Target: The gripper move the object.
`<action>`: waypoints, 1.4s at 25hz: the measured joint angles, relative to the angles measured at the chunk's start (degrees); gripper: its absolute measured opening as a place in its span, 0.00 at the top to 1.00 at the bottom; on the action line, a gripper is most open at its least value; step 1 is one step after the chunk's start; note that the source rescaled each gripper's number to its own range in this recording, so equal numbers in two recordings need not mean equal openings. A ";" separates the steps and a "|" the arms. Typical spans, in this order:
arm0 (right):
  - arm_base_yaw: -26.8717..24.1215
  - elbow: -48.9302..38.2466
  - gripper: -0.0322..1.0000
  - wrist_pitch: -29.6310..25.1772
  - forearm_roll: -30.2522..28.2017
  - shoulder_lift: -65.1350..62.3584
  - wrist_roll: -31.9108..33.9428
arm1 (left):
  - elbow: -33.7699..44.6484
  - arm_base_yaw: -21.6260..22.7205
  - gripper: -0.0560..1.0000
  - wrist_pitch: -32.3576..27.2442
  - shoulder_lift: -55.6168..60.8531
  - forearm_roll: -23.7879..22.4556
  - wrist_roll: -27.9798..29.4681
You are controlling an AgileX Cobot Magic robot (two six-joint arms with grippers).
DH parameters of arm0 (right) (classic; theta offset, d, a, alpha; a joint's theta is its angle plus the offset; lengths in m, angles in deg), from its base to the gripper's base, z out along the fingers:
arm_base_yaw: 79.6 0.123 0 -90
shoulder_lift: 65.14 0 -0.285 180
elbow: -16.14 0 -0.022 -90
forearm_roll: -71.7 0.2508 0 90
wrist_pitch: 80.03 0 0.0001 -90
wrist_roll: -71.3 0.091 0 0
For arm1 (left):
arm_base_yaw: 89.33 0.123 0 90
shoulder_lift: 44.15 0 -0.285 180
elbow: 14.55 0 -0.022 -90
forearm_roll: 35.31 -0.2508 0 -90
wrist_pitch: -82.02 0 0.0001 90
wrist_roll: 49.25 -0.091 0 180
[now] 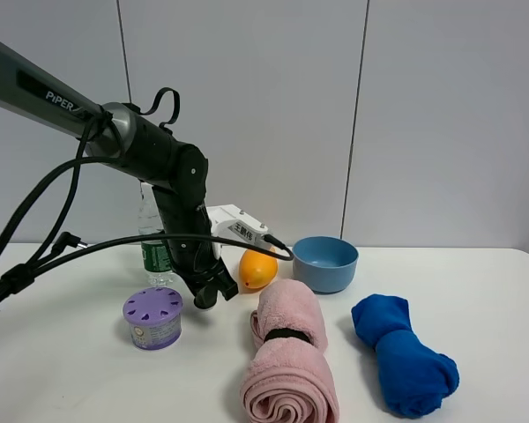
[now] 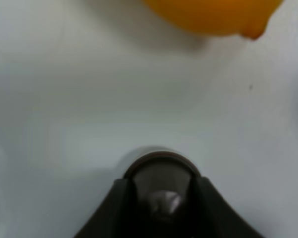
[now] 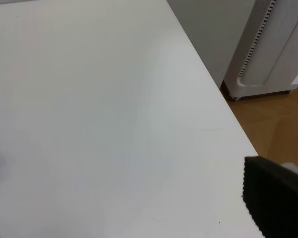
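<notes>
In the left wrist view the object (image 2: pixel 161 181), a small dark metallic capsule with a flared rim, sits pinched between two black fingers (image 2: pixel 114 208) just above the white table. My left gripper (image 1: pixel 208 298) is shut on it, pointing down between the purple container and the pink towel; in the exterior high view the capsule is hidden by the claw. The right gripper (image 3: pixel 121 198) hovers open over bare table near the table's edge, one black pad (image 3: pixel 273 198) showing and nothing between its fingers.
An orange (image 1: pixel 258 268) (image 2: pixel 213 15) lies just past the left gripper. A purple vented container (image 1: pixel 153 317), a water bottle (image 1: pixel 155 238), a blue bowl (image 1: pixel 324 263), a rolled pink towel (image 1: pixel 288 361) and a blue cloth (image 1: pixel 403 354) surround it. A white appliance (image 3: pixel 273 49) stands on the floor beyond the edge.
</notes>
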 joint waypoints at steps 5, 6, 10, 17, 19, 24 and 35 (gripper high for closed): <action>0.00 0.00 0.00 0.00 0.00 0.00 0.00 | -0.25 0.00 0.94 0.74 0.00 0.67 0.00; 0.00 0.00 0.00 0.00 0.00 0.00 0.00 | -0.25 0.00 0.94 0.74 0.00 0.72 0.00; 0.00 0.00 0.00 0.00 0.00 0.00 0.00 | -0.25 0.00 0.94 0.74 0.00 0.74 -0.06; 0.00 0.00 0.00 0.00 0.00 0.00 0.00 | -0.25 0.00 0.90 0.69 0.00 1.51 -0.06; 0.00 0.00 0.00 0.00 0.00 0.00 0.00 | -0.25 0.00 0.81 0.69 0.00 1.85 -0.06; 0.00 0.00 0.00 0.00 0.00 0.00 0.00 | -0.25 0.00 0.57 0.69 0.00 1.97 -0.06; 0.00 0.00 0.00 0.00 0.00 0.00 0.00 | -0.25 0.00 0.33 -0.29 0.00 2.19 -0.06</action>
